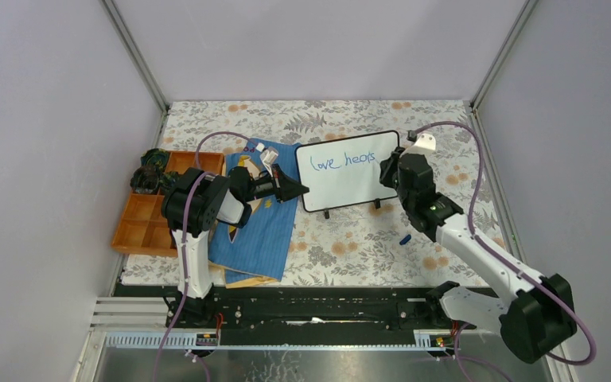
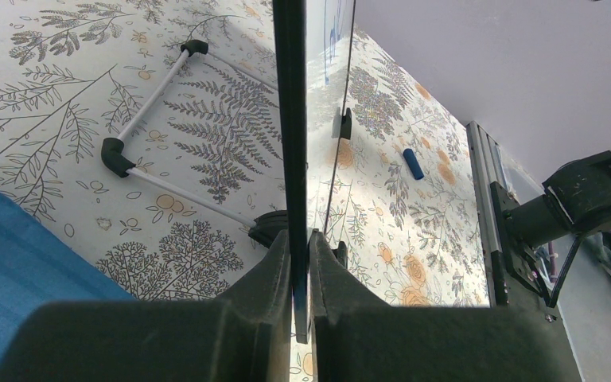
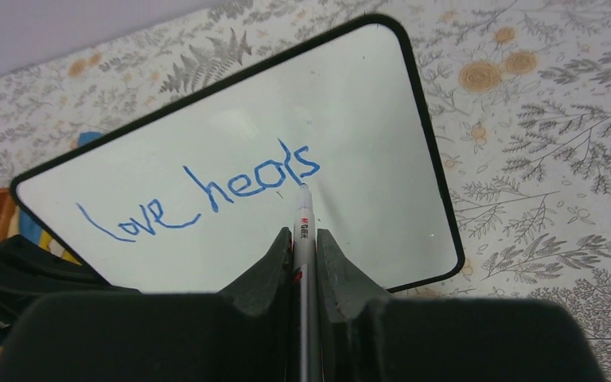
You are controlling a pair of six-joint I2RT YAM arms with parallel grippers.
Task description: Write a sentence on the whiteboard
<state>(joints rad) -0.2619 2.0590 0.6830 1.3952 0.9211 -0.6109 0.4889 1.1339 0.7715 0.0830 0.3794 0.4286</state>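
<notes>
**Both grippers engaged at the whiteboard, two words written**

The right gripper [image 3: 303,243] is pressed together on a marker [image 3: 303,227], a slim white pen with red print on its barrel, which runs straight out between the fingers. The marker's tip sits at the board's face just under the last letter of the writing; whether it touches the surface cannot be told. In the top view this gripper [image 1: 387,171] hangs over the right-hand part of the board.

The left gripper [image 2: 300,255] pinches the black frame of the whiteboard [image 2: 289,119] edge-on, the frame running up the middle of the wrist view between the two fingers. From above, that gripper [image 1: 290,189] holds the board's left side.

The whiteboard [image 1: 348,187] stands tilted near the middle of the floral-patterned desk [image 1: 366,239], its small black feet on the near side. The sentence [image 3: 207,195] reads "love heals" in thin blue cursive, one slanting line across the upper half of the board.

A small blue cap [image 1: 405,238] lies on the desk near the board's right foot, apart from it. A blue cloth [image 1: 258,231] lies under the left arm, and an orange compartment tray [image 1: 155,211] sits at the desk's left edge.
</notes>
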